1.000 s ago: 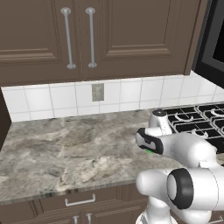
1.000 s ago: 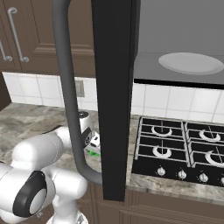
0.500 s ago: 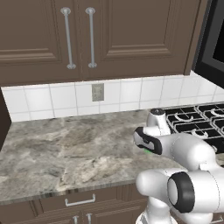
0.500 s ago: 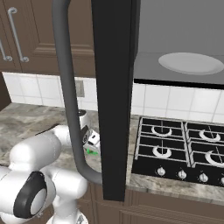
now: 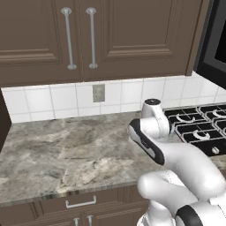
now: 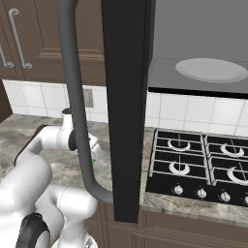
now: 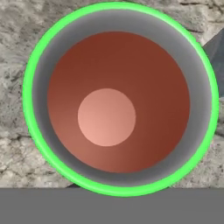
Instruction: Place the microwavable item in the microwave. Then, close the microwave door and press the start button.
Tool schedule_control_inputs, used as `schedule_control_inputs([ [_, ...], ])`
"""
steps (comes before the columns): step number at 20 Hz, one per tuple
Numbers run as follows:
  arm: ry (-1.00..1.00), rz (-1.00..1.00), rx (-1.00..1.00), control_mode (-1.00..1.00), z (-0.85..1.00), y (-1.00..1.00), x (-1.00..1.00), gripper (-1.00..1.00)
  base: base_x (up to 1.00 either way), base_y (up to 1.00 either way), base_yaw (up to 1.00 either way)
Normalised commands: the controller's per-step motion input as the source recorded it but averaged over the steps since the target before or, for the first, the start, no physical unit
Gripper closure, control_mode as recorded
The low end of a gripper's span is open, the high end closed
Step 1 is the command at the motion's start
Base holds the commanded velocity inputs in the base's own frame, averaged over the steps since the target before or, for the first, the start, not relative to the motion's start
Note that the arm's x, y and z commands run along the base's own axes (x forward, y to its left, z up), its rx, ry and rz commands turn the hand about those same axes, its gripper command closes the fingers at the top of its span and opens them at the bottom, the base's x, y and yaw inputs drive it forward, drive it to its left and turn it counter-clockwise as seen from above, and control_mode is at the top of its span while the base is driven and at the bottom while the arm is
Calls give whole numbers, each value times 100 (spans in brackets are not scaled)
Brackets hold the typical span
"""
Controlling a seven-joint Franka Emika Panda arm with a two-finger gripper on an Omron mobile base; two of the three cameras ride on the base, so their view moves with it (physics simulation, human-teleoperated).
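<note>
1. Up and to the left of the claw: brown cabinet doors (image 5: 88, 39) with paired bar pulls. Beneath them is a tiled backsplash carrying a wall outlet (image 5: 98, 92).

2. Below and around the claw: a grey marbled countertop (image 5: 66, 150).

3. The claw (image 6: 95, 154) hangs low over the countertop, pointing down, with its jaws drawn together. The fingertips themselves are hidden, but the mug is held.

4. In the claw: the green mug (image 7: 118, 100), upright and lifted off the countertop. The hand view looks straight down into it, showing the bright green rim, grey inner wall and reddish-brown contents. A sliver of green shows just under the hand in the right base view.

5. Just in front of the claw in the right base view: the curved grey door handle (image 6: 77, 111). It crosses the arm.

6. To the right of the claw: the black microwave door (image 6: 127, 97), swung open and seen edge-on.

7. Further right and level with the claw: the gas cooktop (image 6: 198, 164).

8. Up and to the right of the claw: the microwave (image 6: 193, 29) cavity with its white turntable plate (image 6: 211, 69)
</note>
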Motion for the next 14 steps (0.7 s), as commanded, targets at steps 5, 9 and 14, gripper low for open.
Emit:
schedule_control_inputs([
  [5, 0, 1, 0, -100, 85, -1, -100, 100, 0, 0, 0],
  [9, 0, 0, 0, -100, 61, -2, -98, 100, 0, 0, 0],
  [14, 1, 1, 0, -100, 3, 5, -30, 100, 0, 0, 0],
])
